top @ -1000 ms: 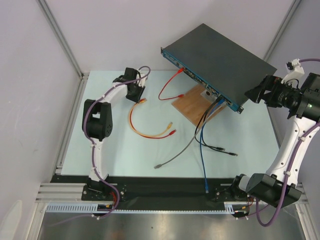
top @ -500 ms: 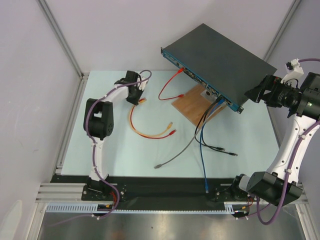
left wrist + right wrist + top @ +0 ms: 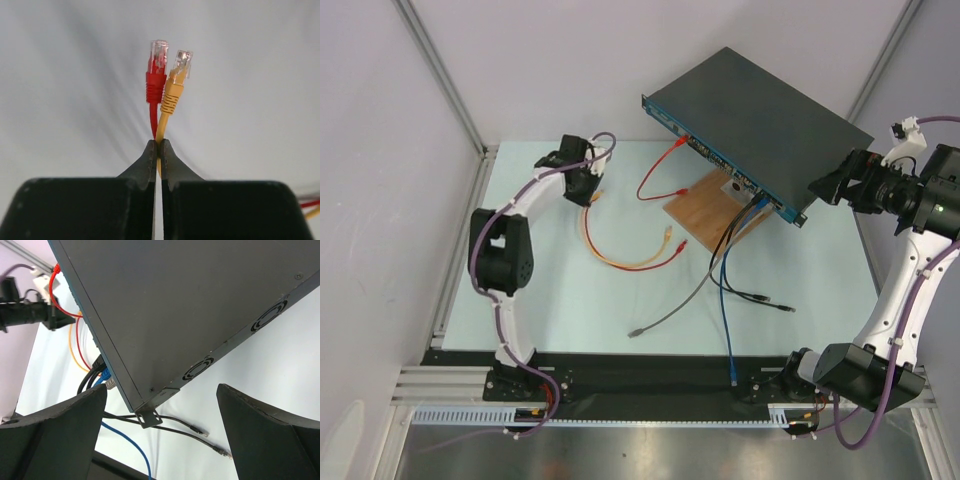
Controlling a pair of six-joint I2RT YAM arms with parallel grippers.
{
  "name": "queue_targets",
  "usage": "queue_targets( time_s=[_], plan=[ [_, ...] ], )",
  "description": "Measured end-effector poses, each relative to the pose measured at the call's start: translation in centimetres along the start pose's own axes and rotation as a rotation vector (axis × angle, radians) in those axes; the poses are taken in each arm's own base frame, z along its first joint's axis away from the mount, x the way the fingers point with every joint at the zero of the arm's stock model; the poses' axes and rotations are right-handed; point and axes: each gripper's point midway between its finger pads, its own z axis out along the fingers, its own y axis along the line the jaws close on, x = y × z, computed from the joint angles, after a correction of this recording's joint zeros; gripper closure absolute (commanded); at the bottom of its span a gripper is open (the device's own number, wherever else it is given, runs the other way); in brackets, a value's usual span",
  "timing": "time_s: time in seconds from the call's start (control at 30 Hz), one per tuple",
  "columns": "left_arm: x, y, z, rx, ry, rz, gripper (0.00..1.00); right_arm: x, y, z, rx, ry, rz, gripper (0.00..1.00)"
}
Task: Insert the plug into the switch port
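Observation:
The switch (image 3: 765,110) is a flat black box, propped at the back right with its blue front face (image 3: 705,148) turned toward the table. My left gripper (image 3: 584,188) is shut on a red cable and a yellow cable together. In the left wrist view their plugs, red (image 3: 157,57) and yellow (image 3: 181,64), stick up side by side past the closed left gripper (image 3: 158,145). My right gripper (image 3: 823,190) is open beside the switch's right corner. The right wrist view shows the switch's corner between the right gripper's (image 3: 161,386) spread fingers.
A brown wooden board (image 3: 698,212) lies under the switch's front. Black (image 3: 760,297), blue (image 3: 727,330) and grey (image 3: 665,312) cables run from the ports toward the near edge. A second red cable (image 3: 655,180) hangs from a left port. The held pair loops down to loose ends (image 3: 668,238).
My left gripper has closed on the red and yellow cables and shifted slightly left and back. The cables' loop and loose ends slid up and right. The right arm stayed still.

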Motion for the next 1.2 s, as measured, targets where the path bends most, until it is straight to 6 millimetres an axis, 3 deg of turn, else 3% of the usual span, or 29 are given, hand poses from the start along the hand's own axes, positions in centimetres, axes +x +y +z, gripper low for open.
queue_targets(
  time_s=[0.1,0.27,0.5,0.57,0.7,0.8,0.9,1.07,1.2],
  plan=[
    [-1.0,-0.2,-3.1,0.007,-0.050,0.010,1.00,-0.1,0.2,0.0,-0.011,-0.003,-0.004,0.02],
    [-1.7,-0.9,-6.6,0.036,-0.113,0.026,1.00,-0.3,0.6,0.2,-0.033,-0.011,-0.018,0.02],
    [1.9,-3.8,-6.7,0.167,-0.082,0.025,1.00,-0.2,1.6,0.2,-0.074,-0.012,-0.030,0.02],
    [2.5,-5.2,-8.0,0.229,-0.104,0.020,1.00,-0.2,2.2,0.1,-0.098,-0.016,-0.040,0.03],
    [-0.3,-6.9,-14.3,0.294,-0.286,0.047,1.00,-0.3,4.4,-0.3,-0.164,-0.034,-0.085,0.05],
    [-2.8,-7.9,-21.0,0.288,-0.479,0.110,1.00,-0.7,6.2,-0.8,-0.221,-0.057,-0.116,0.09],
    [-4.0,-10.6,-28.6,0.278,-0.674,0.228,1.00,-1.3,8.8,-1.1,-0.302,-0.086,-0.160,0.12],
    [-3.9,-16.0,-34.7,0.297,-0.838,0.425,1.00,-1.5,13.3,-1.7,-0.442,-0.125,-0.210,0.16],
    [-3.9,-19.0,-37.0,0.288,-0.905,0.550,1.00,-1.4,16.8,-2.4,-0.551,-0.141,-0.232,0.21]
  ],
)
